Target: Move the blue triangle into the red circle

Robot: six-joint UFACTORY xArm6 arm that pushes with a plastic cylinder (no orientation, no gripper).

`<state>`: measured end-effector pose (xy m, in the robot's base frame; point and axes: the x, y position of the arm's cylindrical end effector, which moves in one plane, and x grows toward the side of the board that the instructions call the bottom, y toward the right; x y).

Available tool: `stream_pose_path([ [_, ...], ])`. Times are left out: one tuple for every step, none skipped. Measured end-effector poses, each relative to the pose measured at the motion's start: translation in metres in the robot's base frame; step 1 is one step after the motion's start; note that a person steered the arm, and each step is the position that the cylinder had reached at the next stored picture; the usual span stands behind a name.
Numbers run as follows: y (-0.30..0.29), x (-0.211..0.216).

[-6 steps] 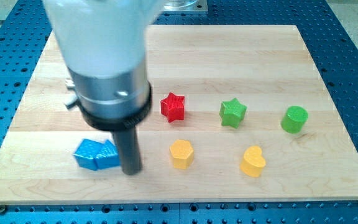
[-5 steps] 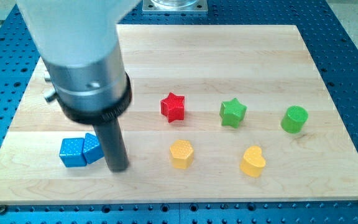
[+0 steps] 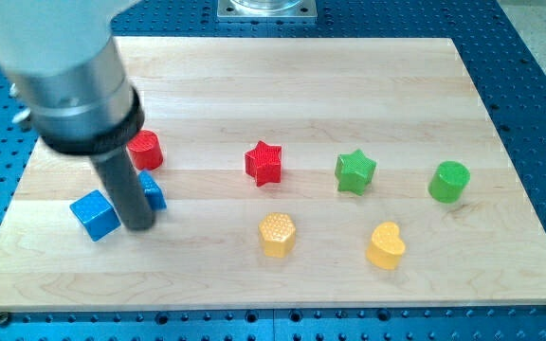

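A pale wooden board (image 3: pixel 254 85) is seen lying on a blue perforated table (image 3: pixel 538 114), and places below are given relative to the red star-shaped block (image 3: pixel 263 162) near the board's middle.

Far to the view's left of the red star and lower, a blue cube block (image 3: pixel 95 214) is seen, tilted on the wood. Just to its right the dark rod is planted, and my tip (image 3: pixel 139 226) is set down between the cube and a second blue block (image 3: pixel 153 191), which is largely hidden behind the rod so that its shape cannot be made out with certainty; it is taken to be the blue triangle of the task. The tip is pressed close against both blue blocks, though actual contact cannot be confirmed. No gripper is carried by this arm, so nothing can be said of opening or holding; only the straight rod under a grey cylindrical body (image 3: pixel 69 66) is shown.

Left of the red star and slightly higher, the red round cylinder block (image 3: pixel 145 150) is found, just above the hidden blue block and right up against it.

Below the red star a yellow hexagonal block (image 3: pixel 277 234) is placed. To the star's right a green star-shaped block (image 3: pixel 355 171) is seen, then lower a yellow heart-shaped block (image 3: pixel 386 245), and farthest right a green round cylinder block (image 3: pixel 449 181)
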<state>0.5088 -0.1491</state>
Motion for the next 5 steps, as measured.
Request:
stream_pose_path([
  [0.003, -0.036],
  [0.0, -0.049],
  [0.025, -0.04],
  [0.085, -0.056],
  [0.083, -0.074],
])
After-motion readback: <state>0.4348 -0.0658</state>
